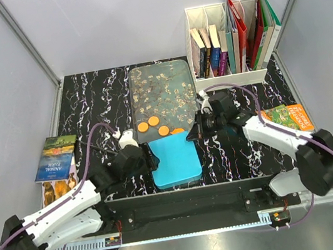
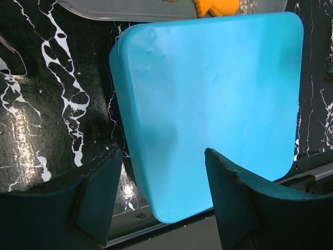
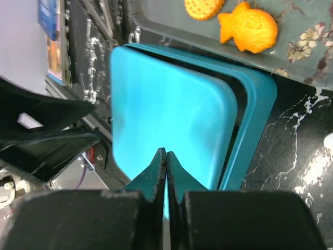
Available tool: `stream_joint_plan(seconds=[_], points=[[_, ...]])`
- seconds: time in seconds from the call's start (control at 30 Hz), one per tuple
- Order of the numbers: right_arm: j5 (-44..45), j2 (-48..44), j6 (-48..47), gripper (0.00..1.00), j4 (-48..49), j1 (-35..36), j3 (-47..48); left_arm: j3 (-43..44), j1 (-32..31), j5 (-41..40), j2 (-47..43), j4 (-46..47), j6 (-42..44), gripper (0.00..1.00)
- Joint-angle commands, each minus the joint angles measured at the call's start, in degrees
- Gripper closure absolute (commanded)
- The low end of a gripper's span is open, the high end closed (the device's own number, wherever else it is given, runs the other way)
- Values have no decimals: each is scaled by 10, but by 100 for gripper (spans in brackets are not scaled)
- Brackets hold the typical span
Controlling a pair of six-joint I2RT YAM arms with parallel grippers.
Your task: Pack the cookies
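Several orange cookies (image 1: pixel 153 121) lie at the near end of the patterned tray (image 1: pixel 173 67), just beyond the blue box (image 3: pixel 257 120); in the right wrist view we note one round and one fish-shaped. On the box the blue lid (image 3: pixel 166 104) sits askew, with the box rim exposed along one side. Right gripper (image 3: pixel 165 152): fingers pressed together, tips over the lid, nothing visible between them. Left gripper (image 2: pixel 162 156): fingers spread, released, flanking the lid's near corner. We cannot tell whether either gripper touches the lid.
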Motion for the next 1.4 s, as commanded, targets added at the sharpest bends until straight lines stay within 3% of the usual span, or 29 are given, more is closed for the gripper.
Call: stream_joint_plan(seconds=[0.0, 0.13, 0.4, 0.57, 0.67, 0.9, 1.17, 1.37], points=[[-34, 67, -3, 100, 54, 4, 14, 19, 3, -23, -8, 15, 12, 32], [-18, 150, -5, 100, 70, 4, 18, 21, 2, -9, 10, 35, 12, 32], [-11, 207, 7, 100, 98, 3, 9, 19, 2, -7, 5, 39, 15, 32], [-12, 172, 11, 100, 110, 3, -4, 19, 3, -8, 0, 38, 17, 32], [-10, 132, 15, 92, 110, 3, -2, 20, 3, -11, -3, 38, 18, 32], [0, 80, 7, 90, 74, 3, 14, 13, 3, -6, 3, 46, 15, 32], [-4, 57, 13, 79, 70, 3, 14, -2, 3, 10, 11, 58, 14, 39], [9, 31, 10, 77, 61, 3, 14, -12, 2, 1, -13, 20, 8, 44]])
